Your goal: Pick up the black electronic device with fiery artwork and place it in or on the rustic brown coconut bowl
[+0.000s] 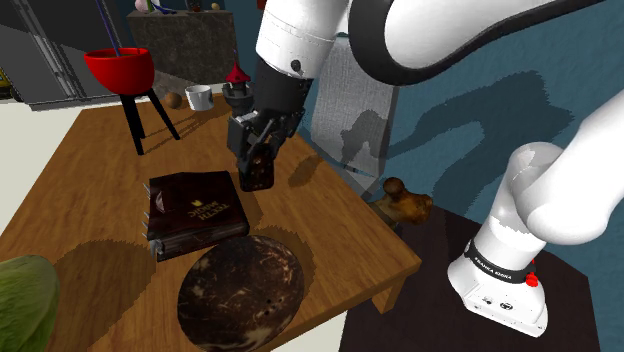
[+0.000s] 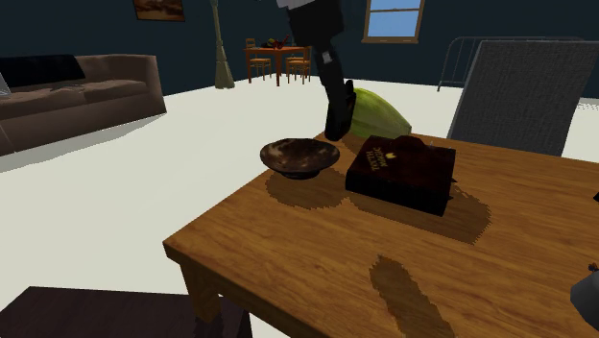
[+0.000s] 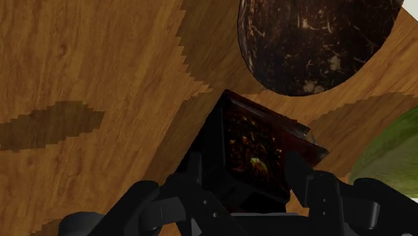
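A: Holding anything, that gripper (image 3: pixel 244 171)?

B: Yes. Its two fingers are closed against the sides of the black device (image 3: pixel 253 144), and the orange-flecked artwork faces the wrist camera. The device hangs clear of the table (image 3: pixel 100 67), its long axis running down and away from the fingers.

A: And the bowl?

B: The brown bowl (image 3: pixel 315 47) sits on the table out past the device's free end, and it looks empty. In the shoulder view it lies toward the bottom edge from the hand. A dark brown book (image 1: pixel 195 208) lies beside that line, near both.

A: So the carry skirts the book?

B: I'd judge so: along its edge, then down into the bowl.

A: The arm?

B: The arm (image 1: pixel 300 40) comes in from the shoulder view's upper right, with the wrist bent down and the hand aimed at the table, slightly tilted.
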